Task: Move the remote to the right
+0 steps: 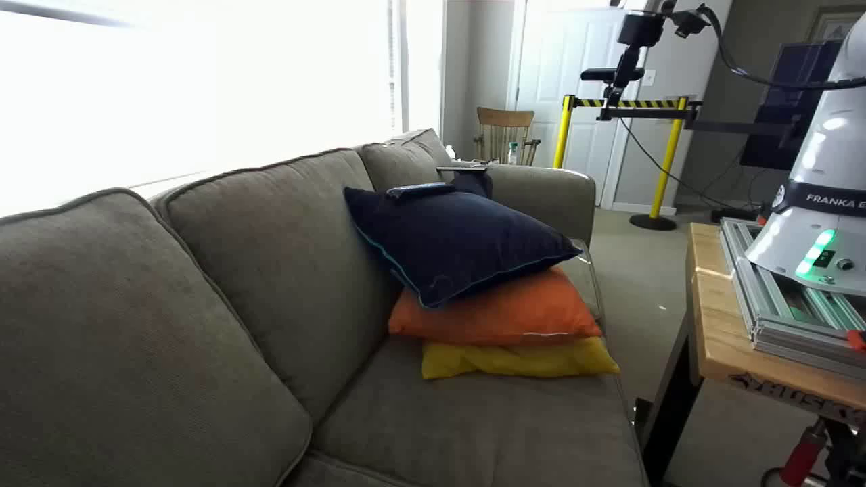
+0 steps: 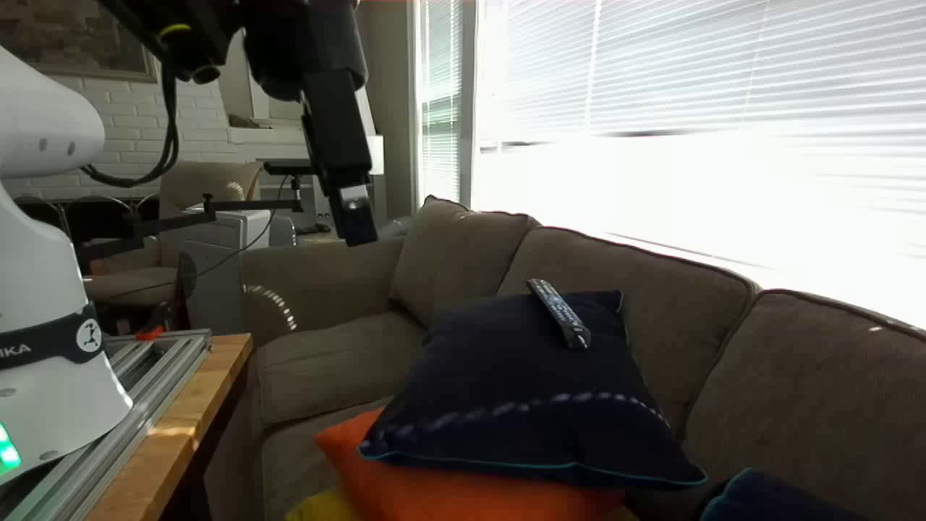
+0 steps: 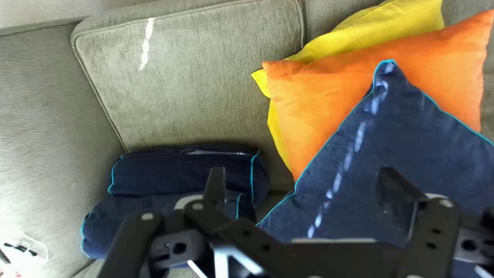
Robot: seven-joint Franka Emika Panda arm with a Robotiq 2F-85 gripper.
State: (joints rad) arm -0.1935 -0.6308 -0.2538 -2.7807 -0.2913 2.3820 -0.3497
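Note:
The remote point(image 2: 561, 313), a slim dark bar with buttons, lies on top of the large navy pillow point(image 2: 506, 369) near its back corner. It also shows in an exterior view point(image 1: 419, 191) on the same pillow point(image 1: 460, 237). In the wrist view the remote does not show; the gripper body covers part of the navy pillow point(image 3: 417, 146). My gripper point(image 3: 303, 172) is open, with its two fingers wide apart and nothing between them. In both exterior views the gripper point(image 1: 613, 98) point(image 2: 358, 224) hangs in the air above the sofa's level, apart from the remote and the pillow.
An orange pillow point(image 1: 500, 311) and a yellow pillow point(image 1: 521, 358) lie under the navy one on the grey sofa point(image 1: 237, 270). More navy cushions point(image 3: 185, 173) lie beside the stack. A black stand arm point(image 2: 217, 210) holds a camera point(image 2: 286, 168) near the gripper.

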